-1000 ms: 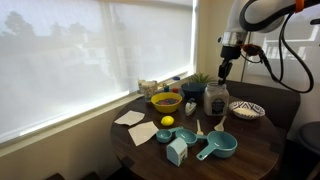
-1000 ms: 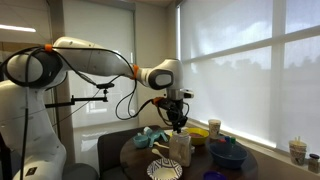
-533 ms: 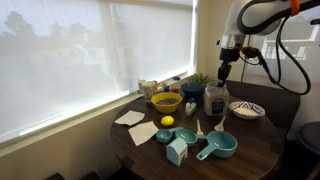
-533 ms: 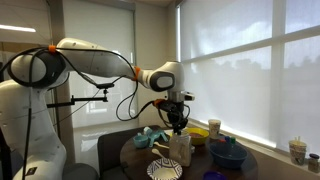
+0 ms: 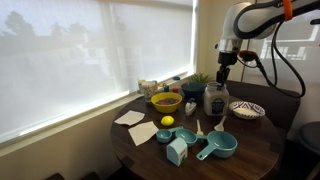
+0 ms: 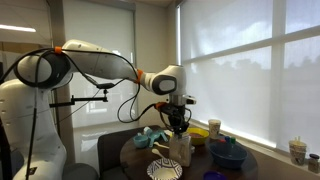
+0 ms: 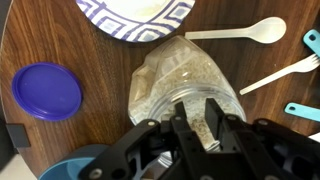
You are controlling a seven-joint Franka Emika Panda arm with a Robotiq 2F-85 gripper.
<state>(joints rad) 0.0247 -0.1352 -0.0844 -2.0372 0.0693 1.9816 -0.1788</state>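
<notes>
A clear glass jar (image 7: 175, 75) partly filled with pale grain lies straight under my gripper (image 7: 196, 108) in the wrist view, its open mouth toward the fingers. The two black fingers (image 7: 215, 110) stand close together with a narrow gap, and only grain shows through it. Nothing visible is held. In both exterior views the gripper (image 5: 223, 78) (image 6: 178, 125) hangs just above the jar (image 5: 215, 100) (image 6: 181, 150) on the round dark wooden table (image 5: 250, 150).
A purple lid (image 7: 47, 92), a blue-patterned plate (image 7: 135, 18), a white spoon (image 7: 245, 32) and a white fork (image 7: 280, 75) surround the jar. Teal measuring cups (image 5: 220, 146), a yellow bowl (image 5: 165, 101), a lemon (image 5: 167, 121) and napkins (image 5: 130, 118) lie toward the window.
The arm's upper links have shifted slightly. The gripper stays above the jar with the same narrow gap.
</notes>
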